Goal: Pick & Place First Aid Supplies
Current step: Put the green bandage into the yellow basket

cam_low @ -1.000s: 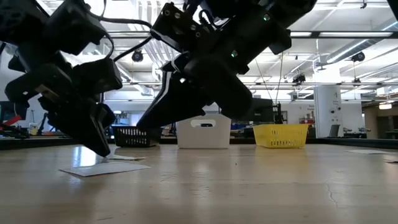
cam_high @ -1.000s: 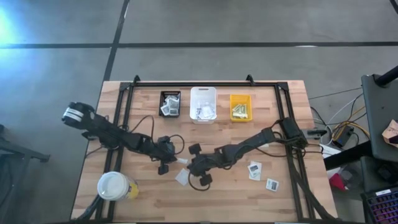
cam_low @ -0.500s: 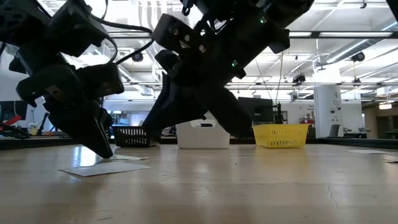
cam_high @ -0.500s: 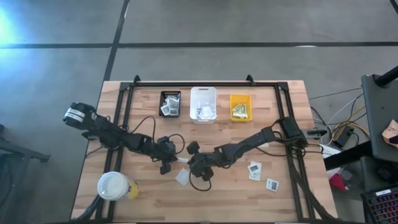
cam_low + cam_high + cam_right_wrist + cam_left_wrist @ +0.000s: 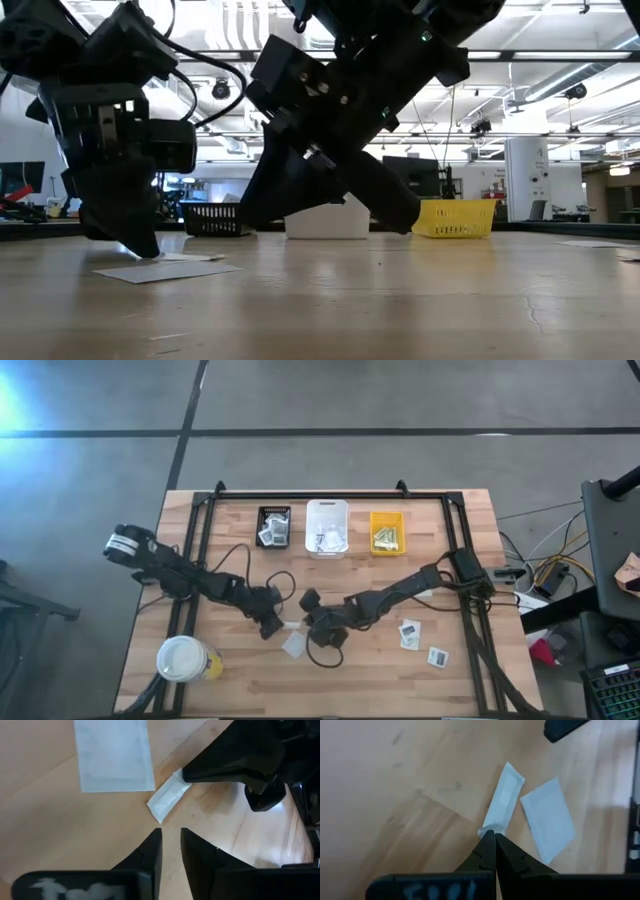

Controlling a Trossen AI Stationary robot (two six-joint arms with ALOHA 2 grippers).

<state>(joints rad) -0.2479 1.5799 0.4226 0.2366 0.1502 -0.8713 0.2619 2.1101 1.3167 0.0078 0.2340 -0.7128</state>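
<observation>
A narrow white strip packet (image 5: 502, 802) lies flat on the wood between my two grippers, beside a wider white packet (image 5: 547, 825) that also lies flat. My left gripper (image 5: 490, 834) is at the strip's end, shut on it. My right gripper (image 5: 170, 834) faces the strip's other end (image 5: 156, 815) from the right, open by a narrow gap, its fingertips just short of the packet. In the high view the left gripper (image 5: 273, 626) and the right gripper (image 5: 313, 626) stand close together at mid-table. Two more printed white packets (image 5: 409, 633) (image 5: 437, 656) lie to the right. My left gripper pinches the narrow strip at the corner of one short end (image 5: 486, 827), only at the fingertips. The fingers come slanting down from the table's left and lie along the strip. The rest of the strip (image 5: 167, 800) lies flat on the table.
Black bin (image 5: 272, 525), white bin (image 5: 326, 528) and yellow bin (image 5: 387, 532) stand in a row at the far edge, with packets inside. A white-lidded cup (image 5: 183, 658) stands near the left front corner. Cables trail behind both arms.
My left gripper has come down onto the strip and has turned. My right gripper has turned and begun to open. The wider packet has stayed in place; the strip has shifted slightly toward the front.
</observation>
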